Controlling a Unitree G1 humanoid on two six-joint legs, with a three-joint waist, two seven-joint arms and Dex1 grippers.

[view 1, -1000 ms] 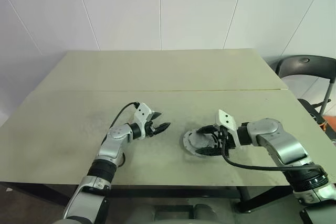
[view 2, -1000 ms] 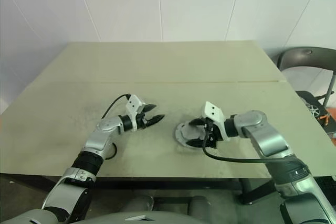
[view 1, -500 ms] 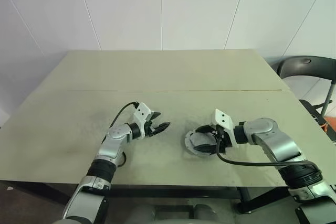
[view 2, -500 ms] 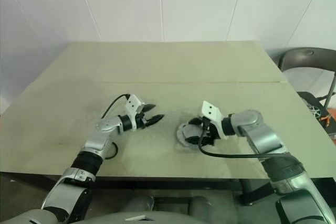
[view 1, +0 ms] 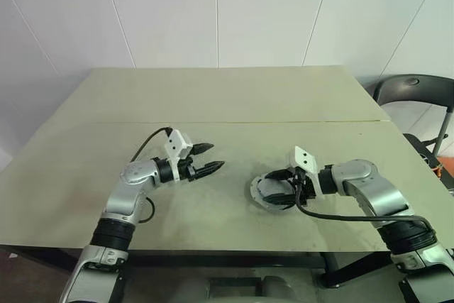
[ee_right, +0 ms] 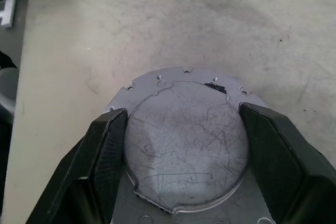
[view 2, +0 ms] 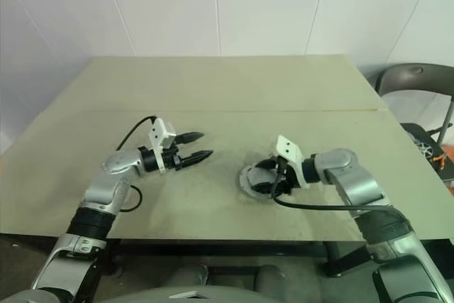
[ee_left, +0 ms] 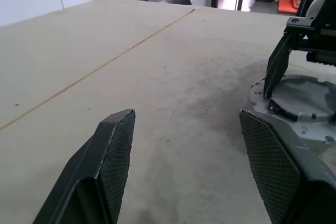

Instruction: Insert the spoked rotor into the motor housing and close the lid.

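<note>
Two grippers, one job: right gripper straddles the lid on the motor housing at lower centre-right, fingers at its rim; left gripper hangs spread and empty, well left.

motor housing on table

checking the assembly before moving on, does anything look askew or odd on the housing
Nothing clearly stands out. The lid lies flat on the housing, its top scuffed with fine scratches. The right gripper straddles the lid; whether it is fully seated cannot be told. The left gripper hovers open, apart.
</note>
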